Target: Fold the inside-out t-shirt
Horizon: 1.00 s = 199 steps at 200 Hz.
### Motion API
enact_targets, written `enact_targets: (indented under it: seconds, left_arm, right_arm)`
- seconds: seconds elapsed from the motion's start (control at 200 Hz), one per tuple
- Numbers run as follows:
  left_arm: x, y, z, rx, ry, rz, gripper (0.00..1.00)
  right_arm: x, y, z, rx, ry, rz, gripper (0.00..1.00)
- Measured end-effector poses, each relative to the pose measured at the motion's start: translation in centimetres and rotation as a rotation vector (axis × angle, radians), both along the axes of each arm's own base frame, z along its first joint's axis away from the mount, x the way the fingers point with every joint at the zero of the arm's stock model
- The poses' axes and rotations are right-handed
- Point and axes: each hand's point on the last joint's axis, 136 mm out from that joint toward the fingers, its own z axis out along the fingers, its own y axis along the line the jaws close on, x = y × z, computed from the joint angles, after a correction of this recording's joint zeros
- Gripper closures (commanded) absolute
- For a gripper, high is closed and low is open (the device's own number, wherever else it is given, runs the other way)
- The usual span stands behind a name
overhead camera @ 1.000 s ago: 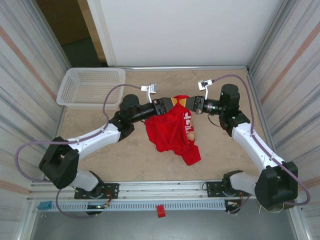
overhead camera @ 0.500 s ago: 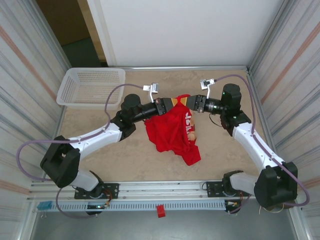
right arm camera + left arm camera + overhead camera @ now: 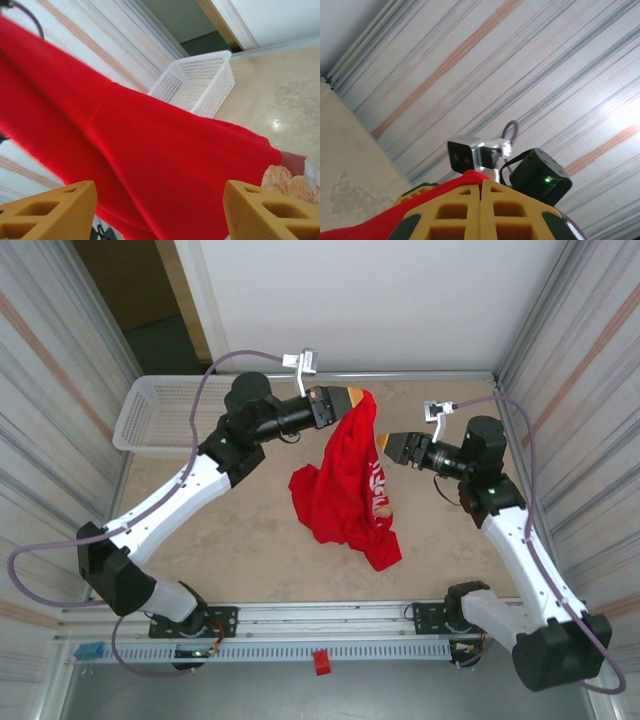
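Red soft cloth, one item: the inside-out t-shirt (image 3: pixel 345 490), hanging by its upper end from the left pincer (image 3: pixel 355 398) and trailing down onto the tan bench (image 3: pixel 250 550), where its lower part lies crumpled about mid-bench. Long axis: diagonal, from the pinched top end on the far side down to a hem corner that points at the near edge, slightly right of centre. White lettering (image 3: pixel 377 483) runs along the right-hand side of the cloth, following that same axis. Left pincer: pressed together on a bunch of the red fabric; in the left wrist view its yellow fingers (image 3: pixel 455 210) meet with no gap and the cloth bulges over their tips. Right pincer (image 3: pixel 385 443): spread wide, pinching nothing, its tip just beside the right edge of the hanging cloth; in the right wrist view its fingers (image 3: pixel 50 210) stand far apart with the red fabric stretched across ahead of them. White mesh basket (image 3: pixel 170 415): far left corner of the bench, well apart from the shirt.
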Motion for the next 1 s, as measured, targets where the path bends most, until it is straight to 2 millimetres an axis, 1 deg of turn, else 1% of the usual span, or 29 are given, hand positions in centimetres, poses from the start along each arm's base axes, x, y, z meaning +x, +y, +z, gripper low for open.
enact_targets:
  seconds: [0.13, 0.21, 0.26, 0.341, 0.366, 0.426, 0.461, 0.481, 0.506, 0.571, 0.586, 0.616, 0.686, 0.746, 0.817, 0.892, 0.947, 0.997]
  left_arm:
    - [-0.1, -0.1, -0.7, 0.024, 0.028, -0.010, 1.00]
    - [0.1, -0.2, -1.2, 0.036, 0.043, -0.010, 1.00]
    - [0.2, -0.3, -1.5, 0.042, 0.050, -0.010, 1.00]
    - [0.3, -0.5, -1.8, 0.046, 0.062, -0.011, 1.00]
    - [0.4, -0.6, -1.9, 0.047, 0.065, -0.011, 1.00]
    - [0.5, -0.7, -2.1, 0.049, 0.073, -0.012, 1.00]
    - [0.6, -0.7, -2.2, 0.050, 0.078, -0.011, 1.00]
    - [0.6, -0.8, -2.3, 0.050, 0.080, -0.011, 1.00]
    - [0.7, -0.8, -2.4, 0.052, 0.081, -0.011, 1.00]
    - [0.8, -0.9, -2.6, 0.055, 0.086, -0.008, 1.00]
    - [0.9, -0.9, -2.7, 0.057, 0.088, -0.007, 0.98]
    - [1.1, -0.8, -2.9, 0.060, 0.091, -0.001, 0.90]
    - [1.9, -0.4, -3.2, 0.066, 0.097, 0.022, 0.64]
    - [3.2, 0.6, -3.7, 0.076, 0.095, 0.059, 0.53]
    - [5.2, 2.3, -5.0, 0.095, 0.094, 0.120, 0.47]
    - [7.0, 4.1, -7.7, 0.139, 0.106, 0.180, 0.44]
    - [7.6, 5.0, -10.2, 0.184, 0.117, 0.209, 0.43]
    - [7.3, 5.2, -12.1, 0.222, 0.124, 0.212, 0.42]
  right_arm:
    - [-1.3, 1.3, 2.5, -0.029, -0.078, 0.013, 0.32]
    - [-1.6, 2.2, 3.3, -0.043, -0.106, 0.019, 0.32]
    - [-1.4, 2.6, 3.5, -0.054, -0.116, 0.015, 0.33]
    - [-0.2, 3.0, 3.2, -0.074, -0.106, -0.006, 0.38]
    - [0.3, 3.0, 2.9, -0.081, -0.098, -0.016, 0.41]
    - [1.5, 3.1, 1.8, -0.102, -0.072, -0.039, 0.56]
    - [2.1, 3.2, 1.1, -0.114, -0.056, -0.046, 0.73]
    - [2.4, 3.3, 0.9, -0.121, -0.052, -0.050, 0.87]
    - [2.8, 3.3, 0.4, -0.129, -0.041, -0.054, 0.99]
    - [3.4, 3.5, -0.2, -0.136, -0.022, -0.053, 1.00]
    - [3.5, 3.5, -0.3, -0.136, -0.018, -0.053, 1.00]
    - [3.6, 3.6, -0.3, -0.133, -0.016, -0.044, 1.00]
    - [3.5, 3.4, 0.1, -0.110, -0.020, -0.016, 1.00]
    - [3.4, 3.0, 1.1, -0.069, -0.034, 0.008, 1.00]
    - [3.3, 2.3, 2.2, -0.024, -0.059, 0.034, 1.00]
    - [2.8, 1.9, 3.1, 0.006, -0.075, 0.064, 1.00]
    - [2.3, 1.9, 3.6, 0.018, -0.089, 0.092, 1.00]
    - [1.9, 2.1, 3.9, 0.026, -0.098, 0.118, 1.00]
